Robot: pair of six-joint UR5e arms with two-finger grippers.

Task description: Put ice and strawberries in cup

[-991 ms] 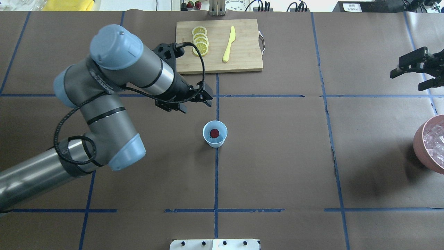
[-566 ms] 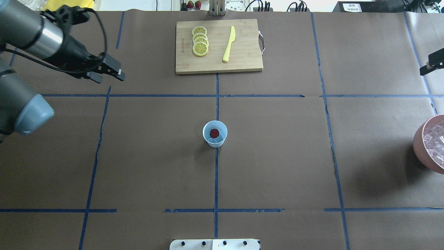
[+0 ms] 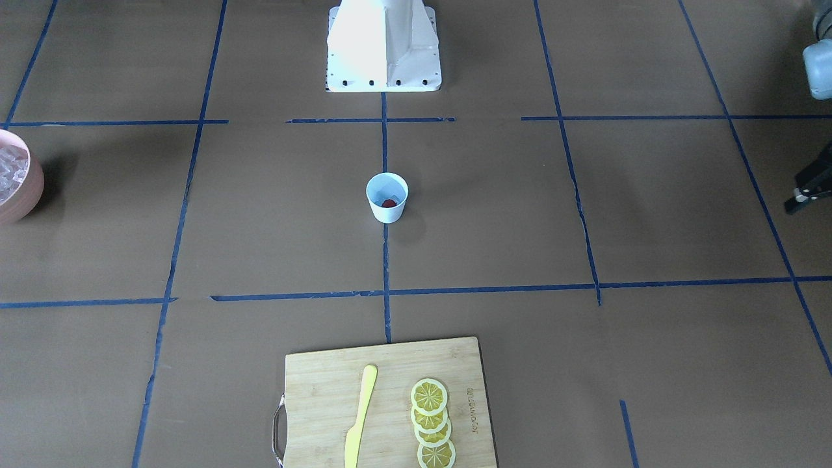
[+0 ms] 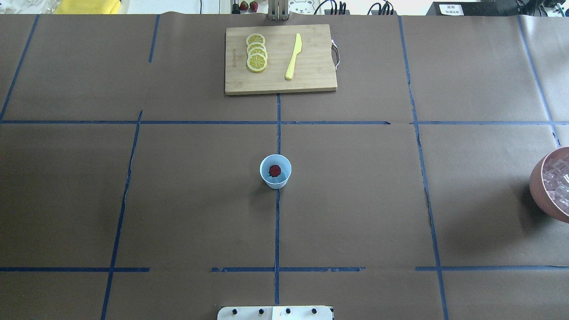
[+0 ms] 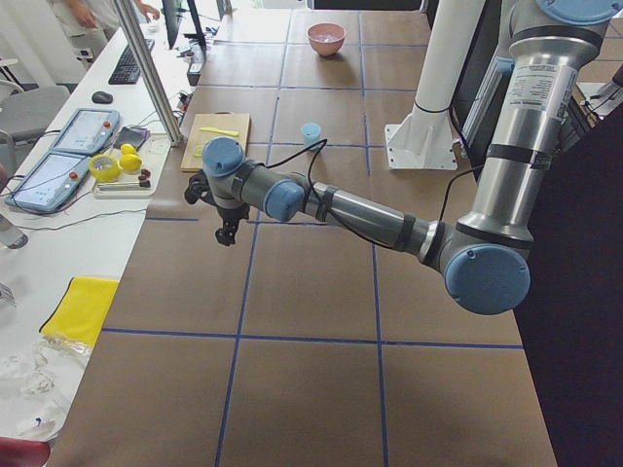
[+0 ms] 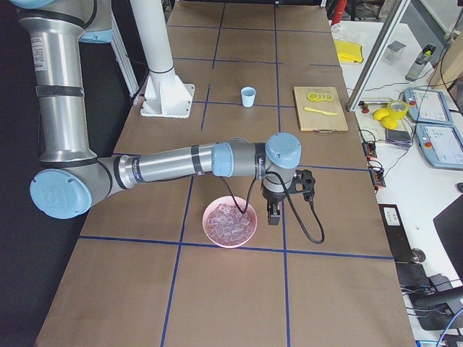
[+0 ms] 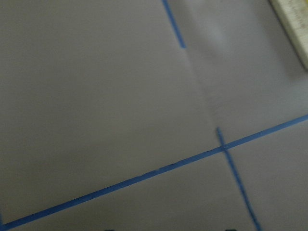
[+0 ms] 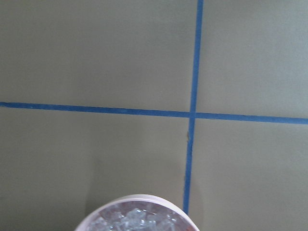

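The pale blue cup (image 4: 275, 171) stands upright at the table's middle, and also shows in the front view (image 3: 387, 198). One dark red strawberry (image 4: 275, 170) lies inside it. The ice (image 4: 559, 178) fills a pink bowl (image 4: 538, 189) at the right edge. My right gripper (image 6: 273, 217) hangs just beside that bowl's rim, pointing down; I cannot tell whether it is open or shut. My left gripper (image 5: 227, 233) hovers over bare table far left of the cup; only a piece of it shows at the front view's edge (image 3: 809, 188), and it is open.
A wooden cutting board (image 4: 280, 60) lies at the far side with several lemon slices (image 4: 256, 58) and a yellow knife (image 4: 293, 57). The robot's white base (image 3: 383, 45) stands at the near side. Blue tape lines cross the brown table cover.
My left arm has swung away from beside the cup to the left and out of the overhead view. My right gripper has also left that view at the right edge.
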